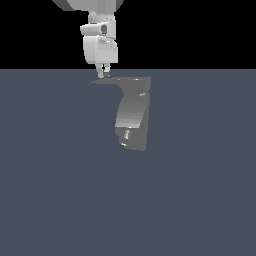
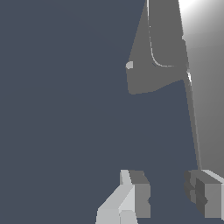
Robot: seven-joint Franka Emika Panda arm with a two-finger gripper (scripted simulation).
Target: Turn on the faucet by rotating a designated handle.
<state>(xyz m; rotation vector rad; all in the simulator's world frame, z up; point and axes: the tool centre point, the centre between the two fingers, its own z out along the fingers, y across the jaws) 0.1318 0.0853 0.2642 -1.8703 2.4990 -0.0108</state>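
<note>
Hovering gripper [image 1: 104, 75] spread apart at handle [image 1: 112, 80] tip, faucet [image 1: 132, 117] below

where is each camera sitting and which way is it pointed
Exterior view: off the arm, facing the faucet on the grey floor; shows the white wrist and the tool at the tip of the handle.
Wrist view: on the wrist, looking past the tool down along the faucet; shows only its two fingers, spread apart.
Both views show the faucet, the thin handle and the tool.
</note>
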